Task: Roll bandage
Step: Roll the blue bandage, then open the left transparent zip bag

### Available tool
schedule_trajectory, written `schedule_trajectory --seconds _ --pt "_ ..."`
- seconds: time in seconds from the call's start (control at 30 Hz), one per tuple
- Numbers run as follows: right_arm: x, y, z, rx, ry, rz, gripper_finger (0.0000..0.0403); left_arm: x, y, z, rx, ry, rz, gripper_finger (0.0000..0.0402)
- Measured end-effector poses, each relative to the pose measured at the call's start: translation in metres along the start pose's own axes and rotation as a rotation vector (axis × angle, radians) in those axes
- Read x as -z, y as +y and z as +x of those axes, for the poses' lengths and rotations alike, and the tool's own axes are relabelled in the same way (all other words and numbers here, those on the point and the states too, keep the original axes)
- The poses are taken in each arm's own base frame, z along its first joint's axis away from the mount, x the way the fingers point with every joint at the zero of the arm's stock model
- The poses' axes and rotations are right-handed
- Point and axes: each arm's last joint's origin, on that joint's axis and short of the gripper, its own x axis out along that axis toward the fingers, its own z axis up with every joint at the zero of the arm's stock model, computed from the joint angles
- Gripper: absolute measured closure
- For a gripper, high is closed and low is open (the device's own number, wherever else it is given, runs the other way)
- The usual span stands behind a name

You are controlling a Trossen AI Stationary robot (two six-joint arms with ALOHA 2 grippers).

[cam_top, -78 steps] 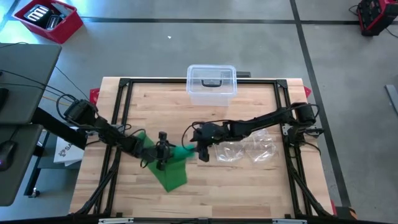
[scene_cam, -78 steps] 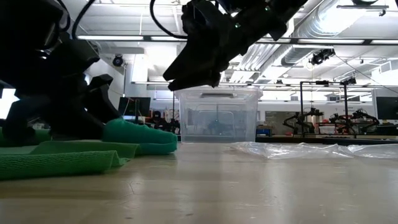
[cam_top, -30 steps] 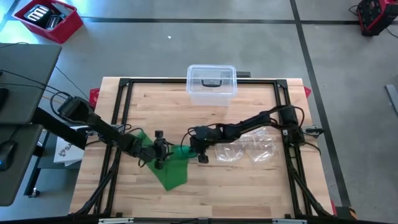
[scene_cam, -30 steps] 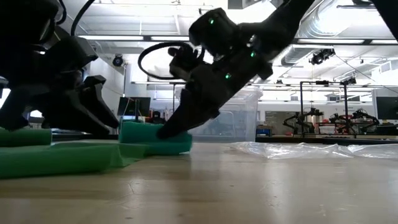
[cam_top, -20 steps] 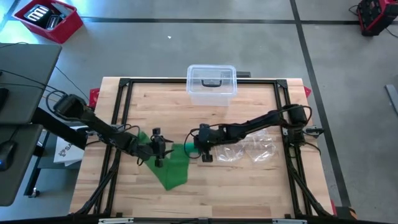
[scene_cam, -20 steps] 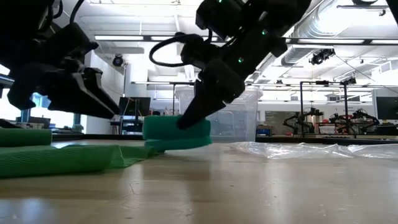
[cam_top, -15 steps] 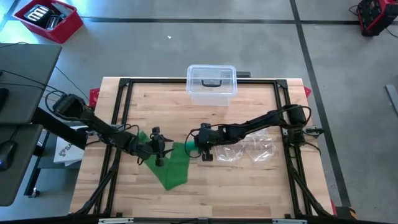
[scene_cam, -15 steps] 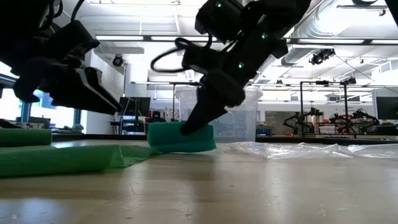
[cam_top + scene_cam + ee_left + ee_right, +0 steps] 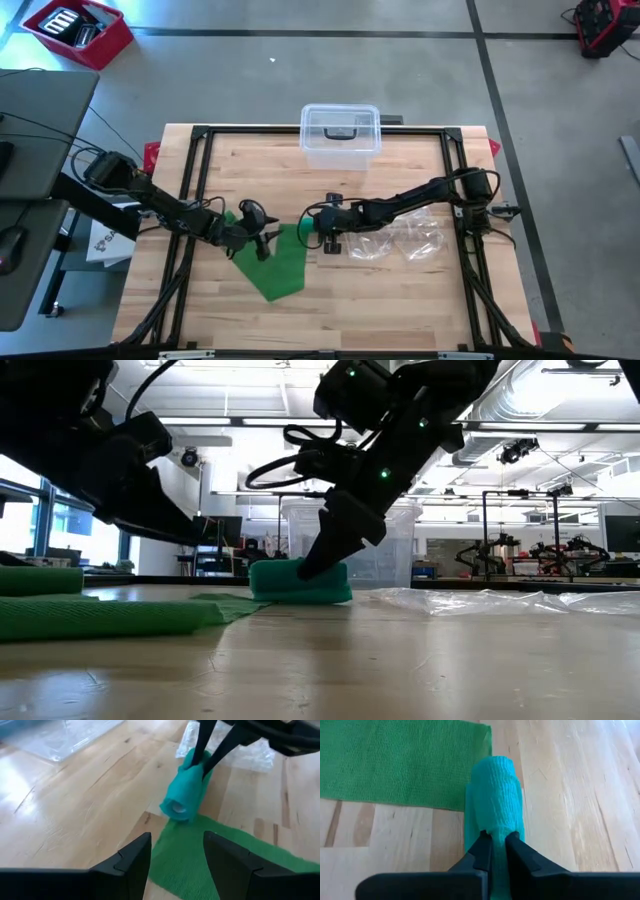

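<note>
A green bandage lies on the wooden table. At its corner is a separate teal roll (image 9: pixel 306 233) (image 9: pixel 300 582) (image 9: pixel 495 790) lying on its side. The flat strip (image 9: pixel 273 264) (image 9: pixel 200 860) runs from beside the roll toward the near left. My right gripper (image 9: pixel 497 849) (image 9: pixel 312 567) is shut on the roll. My left gripper (image 9: pixel 175 862) (image 9: pixel 262 238) hovers open just left of the roll, above the flat strip, touching nothing. My right gripper pinches the roll's outer wrap (image 9: pixel 496 831) between its two fingers, at the roll's end toward the table's right. The fingers (image 9: pixel 204 747) come slanting down from the right. The roll lies on the table on its side, its open end (image 9: pixel 176 809) facing my left gripper.
A clear plastic box (image 9: pixel 340 134) stands at the table's far edge. Crumpled clear wrapping (image 9: pixel 400 238) lies right of the roll, under my right arm. Black frame rails (image 9: pixel 190 190) run along the table's sides. Bare wood lies toward the near edge.
My right gripper has drawn the roll a little toward the table's right, and the roll still lies on the table. My left gripper has lifted off the bandage, drawn back slightly to the left and rolled about its own axis, staying open.
</note>
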Motion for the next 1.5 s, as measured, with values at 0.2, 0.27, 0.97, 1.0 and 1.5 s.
schedule_trajectory --seconds 0.2,0.27,0.97,1.0,1.5 --pt "0.0 -0.004 0.001 0.031 0.004 0.006 0.0374 -0.005 -0.004 0.0 0.065 -0.034 0.011 0.0223" --pt "0.0 -0.011 0.001 0.046 0.004 0.032 0.0373 -0.008 -0.007 -0.001 0.12 -0.045 0.045 0.0223" --pt "0.014 -0.032 0.025 0.066 0.065 0.149 0.0349 -0.01 -0.009 -0.001 0.147 -0.063 0.066 0.0223" --pt "0.014 -0.031 0.024 0.064 0.066 0.147 0.0335 -0.01 -0.009 -0.001 0.146 -0.063 0.066 0.0223" --pt "-0.004 -0.032 -0.011 -0.034 -0.002 0.125 0.0195 -0.001 -0.01 0.005 0.134 -0.016 0.053 0.0223"
